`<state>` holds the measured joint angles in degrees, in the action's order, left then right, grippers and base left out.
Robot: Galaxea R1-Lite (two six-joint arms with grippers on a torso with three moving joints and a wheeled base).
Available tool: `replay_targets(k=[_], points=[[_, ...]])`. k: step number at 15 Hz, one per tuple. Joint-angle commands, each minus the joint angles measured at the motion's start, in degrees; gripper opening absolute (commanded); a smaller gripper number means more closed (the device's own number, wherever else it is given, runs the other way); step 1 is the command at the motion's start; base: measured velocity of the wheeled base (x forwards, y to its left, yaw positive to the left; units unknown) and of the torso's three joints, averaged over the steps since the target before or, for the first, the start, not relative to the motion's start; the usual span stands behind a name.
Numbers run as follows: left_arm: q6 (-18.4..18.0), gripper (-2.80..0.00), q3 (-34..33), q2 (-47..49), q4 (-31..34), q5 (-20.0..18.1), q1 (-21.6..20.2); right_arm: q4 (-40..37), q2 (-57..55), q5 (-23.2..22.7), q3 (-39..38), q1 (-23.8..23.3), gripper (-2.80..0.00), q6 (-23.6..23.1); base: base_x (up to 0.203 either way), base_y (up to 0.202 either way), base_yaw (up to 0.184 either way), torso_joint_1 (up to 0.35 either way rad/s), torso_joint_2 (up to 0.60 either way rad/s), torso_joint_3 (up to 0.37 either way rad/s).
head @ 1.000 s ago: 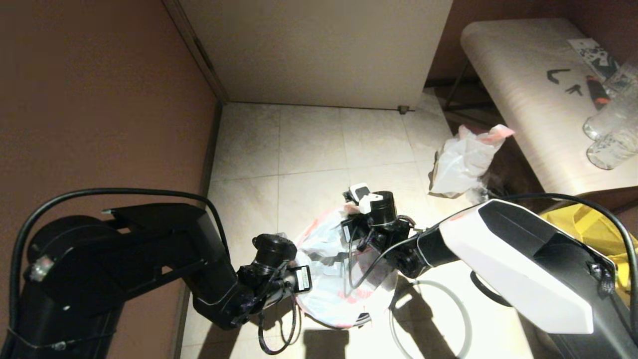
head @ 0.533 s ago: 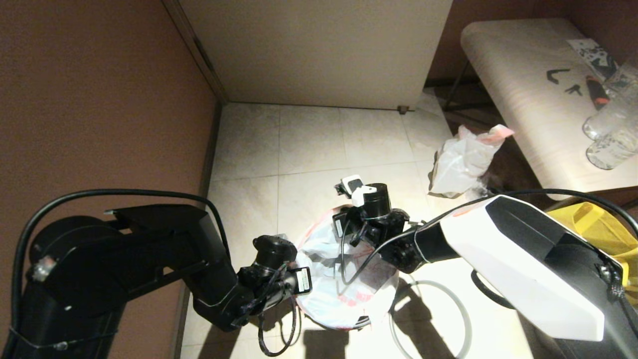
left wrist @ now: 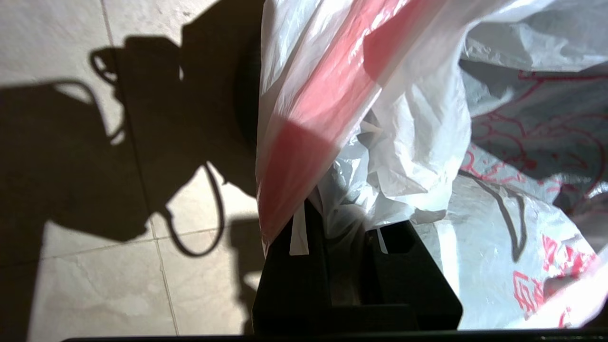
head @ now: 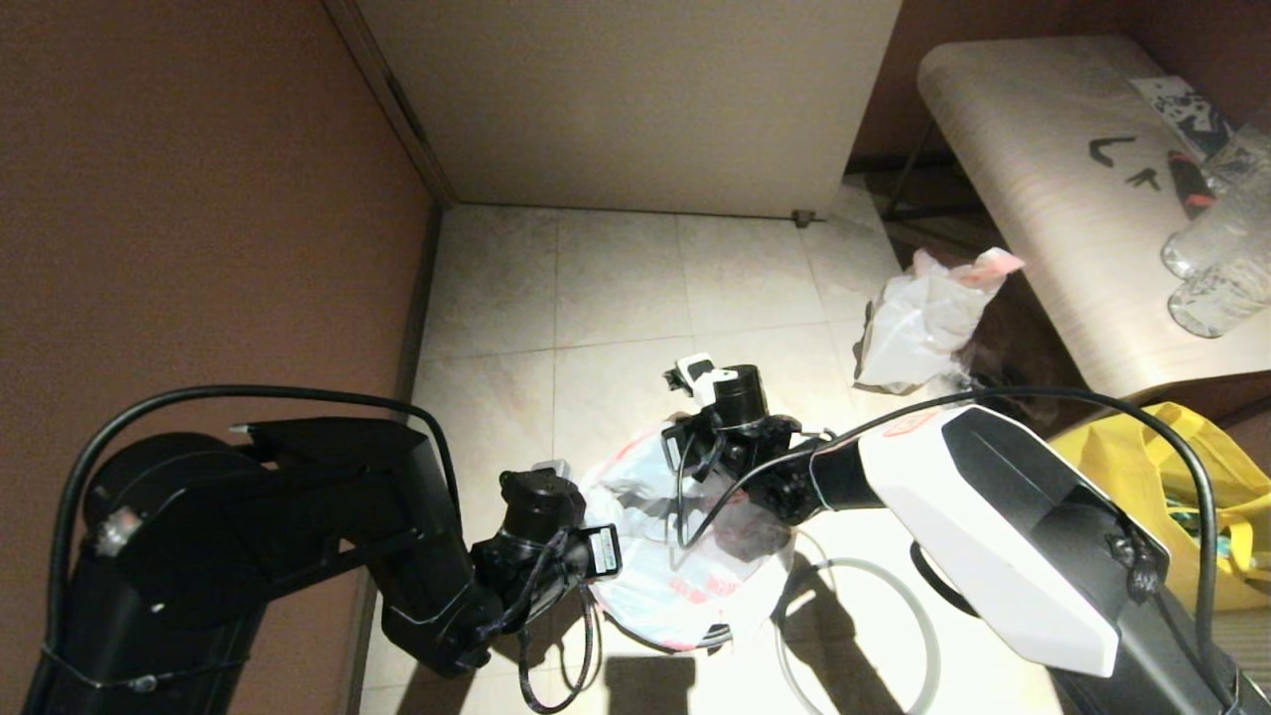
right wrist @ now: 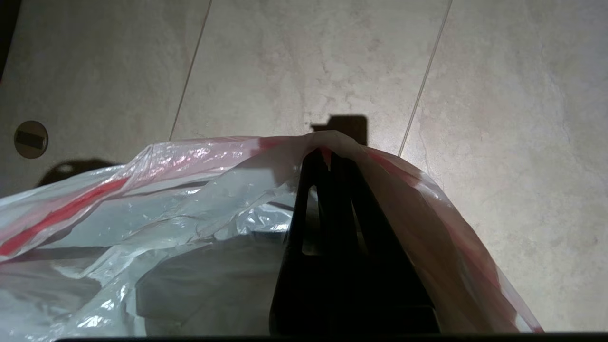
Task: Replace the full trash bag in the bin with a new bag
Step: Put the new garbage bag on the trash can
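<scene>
While both grippers pinch its rim, new bag spreads over bin.
Left gripper clamped on left edge; right gripper clamped on far edge.

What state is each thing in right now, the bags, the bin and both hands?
new bag: mouth held open over the bin.
bin: upright, mostly covered by the new bag.
full bag: out of the bin, slumped on the floor.
left hand: shut on the new bag's rim.
right hand: shut on the new bag's rim.
</scene>
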<state>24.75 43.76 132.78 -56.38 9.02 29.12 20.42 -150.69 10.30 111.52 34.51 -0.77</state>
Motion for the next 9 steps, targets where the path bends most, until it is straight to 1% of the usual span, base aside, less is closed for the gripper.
replay_targets(k=[1, 2, 4, 5, 7, 8, 9], points=[[0.0, -2.80, -0.4, 1.1, -2.4, 1.2, 0.0, -1.0, 0.1, -0.1, 0.9, -0.6, -2.80, 0.0, 0.000, 0.000, 0.000, 0.000, 0.00, 0.000], [0.0, -2.80, -0.4, 1.5, -3.9, 1.8, 0.0, -2.1, 0.6, -0.1, 0.8, -1.1, -2.80, 0.1, 0.000, 0.000, 0.000, 0.000, 0.00, 0.000], [-0.1, -2.80, -0.3, 1.6, -4.1, 2.1, -0.2, -2.6, 2.0, 0.0, 0.2, -2.1, -2.80, 0.7, 0.000, 0.000, 0.000, 0.000, 0.00, 0.000], [-0.1, -2.80, -0.3, 1.6, -4.1, 2.1, -0.4, -2.5, 3.2, 0.1, 0.0, -2.3, -2.80, 2.0, 0.000, 0.000, 0.000, 0.000, 0.00, 0.000], [0.0, -2.80, 0.0, 1.6, -4.2, 2.5, -0.9, -2.2, 8.1, 0.2, -2.6, -1.2, -2.80, 6.0, 0.000, 0.000, 0.000, 0.000, 0.00, 0.000], [0.0, -2.80, 0.2, 1.6, -4.2, 3.0, -1.1, -2.1, 10.9, 0.0, -5.4, -0.2, -2.80, 8.3, 0.000, 0.000, 0.000, 0.000, 0.00, 0.000], [0.1, -2.80, 0.3, 1.5, -4.3, 3.0, -1.5, -2.1, 14.6, -0.5, -9.9, 1.1, -2.80, 10.5, 0.000, 0.000, 0.000, 0.000, 0.00, 0.000]])
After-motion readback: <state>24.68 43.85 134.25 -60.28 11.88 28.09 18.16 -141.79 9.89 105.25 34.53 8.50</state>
